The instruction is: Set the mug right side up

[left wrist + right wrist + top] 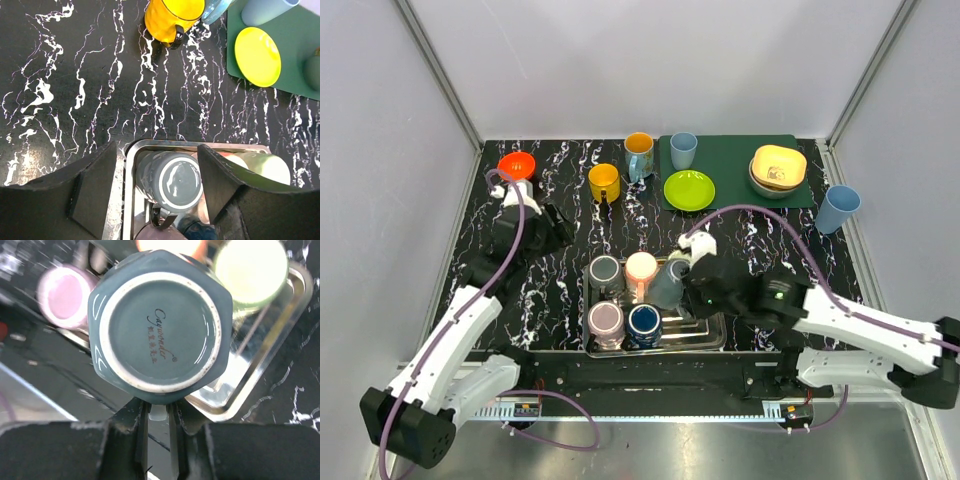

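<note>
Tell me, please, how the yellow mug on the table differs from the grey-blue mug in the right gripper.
The yellow mug stands upright on the table, mouth up; the grey-blue mug is tilted over the tray, base showing. The yellow mug is free; the right gripper holds the grey-blue mug. Both are plain-coloured.

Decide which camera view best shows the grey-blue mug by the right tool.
Right wrist view: the grey-blue mug fills the frame, its base and printed mark facing the camera, right tool shut on its handle. The top view shows it small and tilted over the tray. The left wrist view does not clearly show it.
</note>
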Available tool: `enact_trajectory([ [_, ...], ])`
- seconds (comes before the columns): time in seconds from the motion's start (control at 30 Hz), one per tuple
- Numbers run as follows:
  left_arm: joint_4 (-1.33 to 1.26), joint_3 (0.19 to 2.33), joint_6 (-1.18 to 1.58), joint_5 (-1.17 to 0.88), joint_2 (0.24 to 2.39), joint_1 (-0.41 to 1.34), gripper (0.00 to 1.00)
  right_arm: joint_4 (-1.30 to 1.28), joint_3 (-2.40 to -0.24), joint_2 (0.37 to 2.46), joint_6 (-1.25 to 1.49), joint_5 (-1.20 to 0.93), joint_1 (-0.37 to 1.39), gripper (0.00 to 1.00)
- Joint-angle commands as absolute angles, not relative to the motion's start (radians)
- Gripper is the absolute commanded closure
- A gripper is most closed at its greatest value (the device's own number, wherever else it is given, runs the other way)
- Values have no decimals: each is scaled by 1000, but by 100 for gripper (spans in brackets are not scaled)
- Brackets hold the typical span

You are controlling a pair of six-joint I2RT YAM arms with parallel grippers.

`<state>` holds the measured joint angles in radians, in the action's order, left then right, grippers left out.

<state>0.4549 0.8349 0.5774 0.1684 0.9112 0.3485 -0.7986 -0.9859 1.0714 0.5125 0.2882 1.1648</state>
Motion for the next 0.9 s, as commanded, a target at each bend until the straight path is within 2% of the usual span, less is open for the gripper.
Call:
enact_trajectory([
  [0.0, 404, 868, 613, 175, 810, 350, 32, -694, -1162, 933, 518, 267, 1164, 100],
  [0.1, 281, 829, 656, 118, 708, 348, 29, -565, -1193, 894, 522, 285, 1128, 100],
  [0.13, 237, 792, 673, 65, 683, 348, 27, -499, -1200, 893, 529, 235, 1058, 100],
  [0.17, 150, 775, 716, 36, 660, 348, 23, -462, -1200, 902, 543, 186, 999, 100],
  [0.2, 109, 758, 745, 8, 626, 347, 12, -419, -1187, 903, 592, 125, 939, 100],
  [0.3, -49, 703, 850, -141, 588, 345, 2, -169, -1106, 920, 740, -195, 724, 100],
  [0.4, -237, 644, 980, -309, 601, 344, 1, 176, -1021, 972, 927, -351, 598, 100],
  [0.43, -379, 602, 1015, -390, 610, 344, 1, 337, -1009, 994, 972, -430, 580, 100],
  [0.53, -660, 526, 1172, -497, 676, 345, 2, 548, -989, 1087, 1097, -500, 557, 100],
  [0.73, -770, 569, 1218, -549, 825, 388, 1, 669, -993, 1192, 1163, -560, 555, 100],
  [0.87, -693, 653, 1158, -549, 934, 446, 1, 670, -999, 1219, 1154, -572, 555, 100],
])
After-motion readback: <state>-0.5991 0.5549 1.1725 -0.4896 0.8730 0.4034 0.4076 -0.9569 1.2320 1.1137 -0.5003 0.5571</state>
